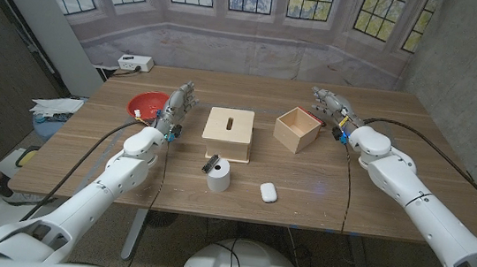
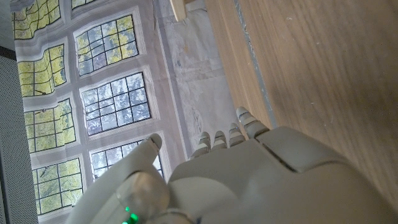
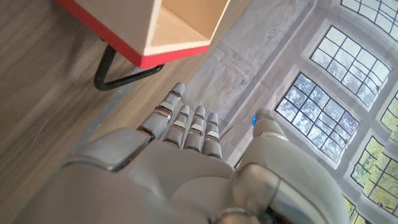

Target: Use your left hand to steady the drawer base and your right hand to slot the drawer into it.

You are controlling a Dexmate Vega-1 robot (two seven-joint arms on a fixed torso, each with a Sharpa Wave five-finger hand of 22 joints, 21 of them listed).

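Drawer base: the flat-topped wooden box [image 1: 229,132] with a slot in its top sits in the middle of the table [image 1: 373,201]. Nothing is touching it.

Drawer: the open wooden box [image 1: 298,128] sits just to the right of the base, with a small gap between them. Its open side faces up. It looks ready to be picked up and slid in (my guess, as the two sit so near each other).

Left hand: the left hand [image 1: 179,105] is up by the left side of the base, near it but apart. Its fingers are spread and it holds nothing. It is on the side where it can press on the base to keep it from sliding.

Right hand: the right hand [image 1: 330,104] is just behind the drawer's right corner, loose and holding nothing. In the right wrist view the drawer's edge [image 3: 180,28] is close in front of the fingers [image 3: 186,124].

How far along: the job looks not yet begun, since both boxes lie alone.

Other things: a red bowl [image 1: 146,104], a white roll [image 1: 219,177] with a black clip [image 1: 211,163] by it, and a small white case [image 1: 268,192] are also on the table.
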